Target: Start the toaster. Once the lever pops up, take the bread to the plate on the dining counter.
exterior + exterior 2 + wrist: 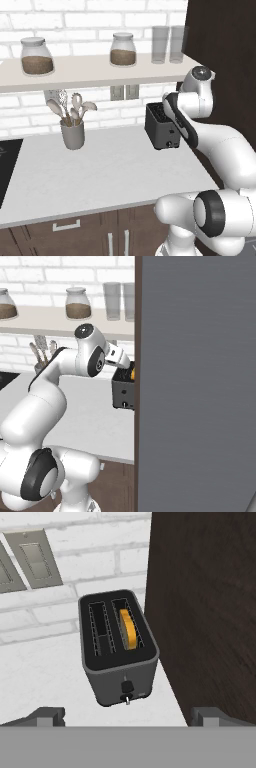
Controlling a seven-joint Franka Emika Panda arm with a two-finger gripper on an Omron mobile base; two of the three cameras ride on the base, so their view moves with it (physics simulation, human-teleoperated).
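The pale speckled stone worktop (100, 175) carries a small black boxy two-slot toaster (159, 127) near its right end and a grey utensil cup (73, 135) toward the left.

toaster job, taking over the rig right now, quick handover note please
Gripper: open, holding nothing, hovering above and in front of the toaster.
Toaster: on the pale worktop, at its far right end beside the dark cabinet wall.
Bread: sitting in the slot nearer the cabinet; the other slot is empty.
Done: arm brought over the toaster.
Left: nothing shows the toaster started yet, so start it, wait for the pop, lift the bread out and carry it to the plate on the dining counter.
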